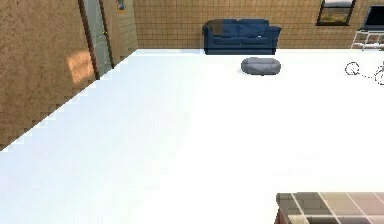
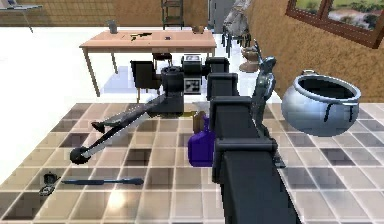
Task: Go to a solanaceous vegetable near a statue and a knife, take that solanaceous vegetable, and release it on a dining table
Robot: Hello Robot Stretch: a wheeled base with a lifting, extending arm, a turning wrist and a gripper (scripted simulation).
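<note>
End effector: above tiled worktop; spread or pressed, can't tell.
Purple vessel: just beside arm.
Grey pot: on worktop, rt of arm.

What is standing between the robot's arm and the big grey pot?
A slim grey statue stands there, seen in the arm side view.
</note>
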